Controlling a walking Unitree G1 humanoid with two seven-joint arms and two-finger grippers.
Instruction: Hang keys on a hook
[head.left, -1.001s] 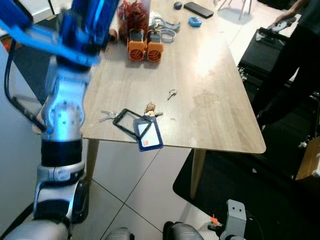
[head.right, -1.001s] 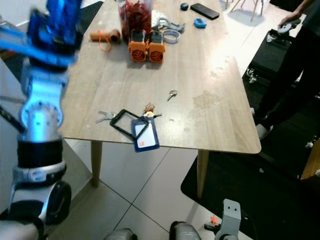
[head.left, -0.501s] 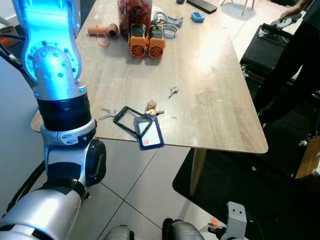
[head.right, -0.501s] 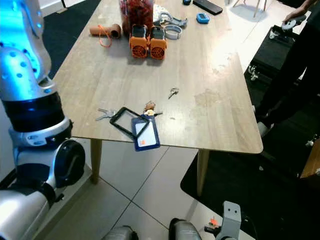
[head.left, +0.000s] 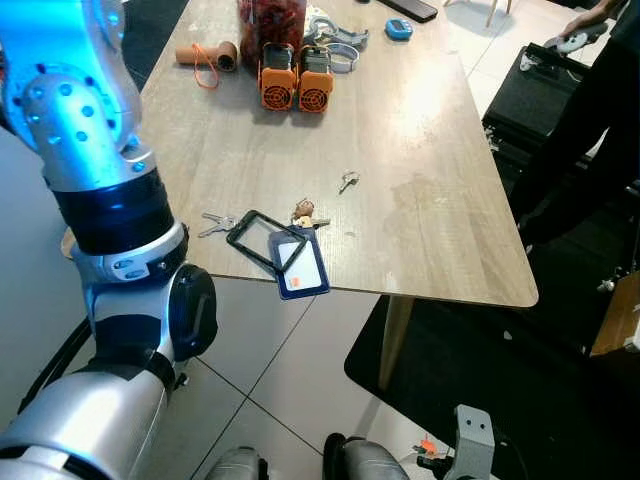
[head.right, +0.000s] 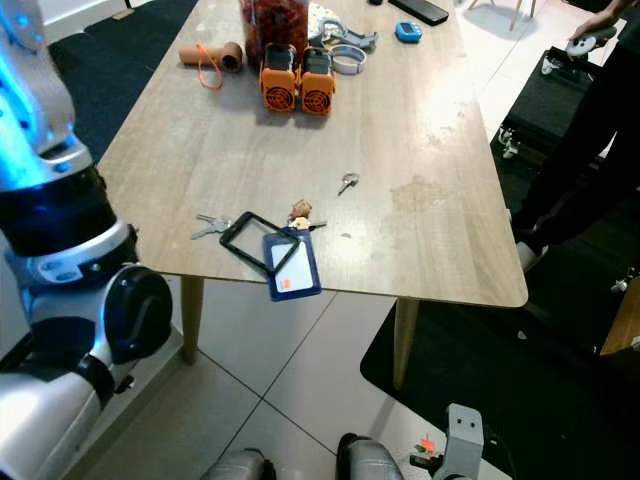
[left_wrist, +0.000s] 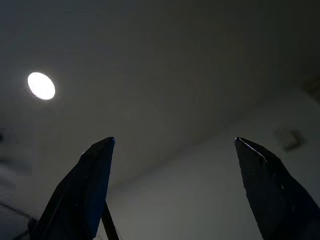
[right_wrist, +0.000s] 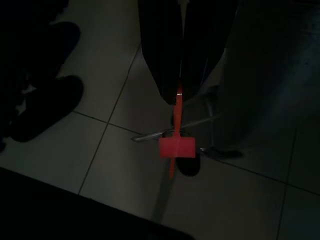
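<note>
Right gripper (right_wrist: 181, 92) gripping red-tagged keys (right_wrist: 176, 145)

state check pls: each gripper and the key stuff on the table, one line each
left gripper: open, fingers spread, pointing at a ceiling
right gripper: shut on red-tagged keys, hanging above floor tiles
badge holder: flat, overhanging table edge
key bunch: flat on table
single key: flat on table

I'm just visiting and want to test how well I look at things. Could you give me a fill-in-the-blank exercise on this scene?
1. The blue card holder overhangs the ___ of the wooden table.
2. The two boxy gadgets beside the red-filled jar are ___ in colour.
3. The right gripper is shut on a thin ___ strap.
4. The left gripper has its black fingers ___.

Missing words: edge; orange; red; open
</note>
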